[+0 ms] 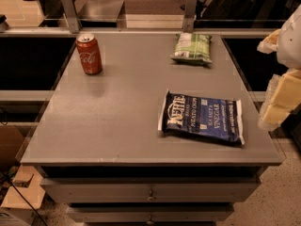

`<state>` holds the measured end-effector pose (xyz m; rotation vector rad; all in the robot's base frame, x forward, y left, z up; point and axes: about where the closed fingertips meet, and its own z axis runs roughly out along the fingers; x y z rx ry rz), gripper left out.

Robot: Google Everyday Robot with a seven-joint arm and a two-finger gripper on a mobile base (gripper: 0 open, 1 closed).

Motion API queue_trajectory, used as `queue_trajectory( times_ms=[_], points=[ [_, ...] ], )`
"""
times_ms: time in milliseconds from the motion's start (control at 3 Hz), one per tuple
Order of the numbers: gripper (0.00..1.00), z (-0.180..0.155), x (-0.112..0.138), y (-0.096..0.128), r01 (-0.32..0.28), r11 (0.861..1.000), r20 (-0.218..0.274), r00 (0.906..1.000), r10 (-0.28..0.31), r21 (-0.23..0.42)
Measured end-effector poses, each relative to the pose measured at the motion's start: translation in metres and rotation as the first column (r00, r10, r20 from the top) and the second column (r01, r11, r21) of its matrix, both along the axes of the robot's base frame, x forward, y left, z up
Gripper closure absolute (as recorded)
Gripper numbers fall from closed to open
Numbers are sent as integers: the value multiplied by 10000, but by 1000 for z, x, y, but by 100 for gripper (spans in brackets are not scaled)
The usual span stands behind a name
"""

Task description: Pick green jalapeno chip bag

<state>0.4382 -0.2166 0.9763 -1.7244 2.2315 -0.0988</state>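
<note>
The green jalapeno chip bag (191,47) lies flat at the far right of the grey table (117,112). It is small, puffy and light green with white patches. My gripper (281,95) shows at the right edge of the view, off the table's right side and raised above it. It is nearer to me than the green bag and well apart from it. Nothing shows in its grasp.
A dark-blue Kettle chip bag (202,117) lies flat at the near right of the table. A red Coca-Cola can (89,54) stands upright at the far left. A rail with two metal posts (68,6) runs behind the table. A cardboard box (21,192) sits on the floor at the left.
</note>
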Motion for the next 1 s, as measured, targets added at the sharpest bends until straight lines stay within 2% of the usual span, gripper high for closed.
queue_trajectory(
  times_ms=[333,667,1000],
  points=[
    [0,0,0,0,0,10000,2,10000,0,0],
    [0,0,5,4,84,9953,331,9994,-117,967],
    [0,3,25,19,-436,9589,1118,9937,125,2804]
  ],
)
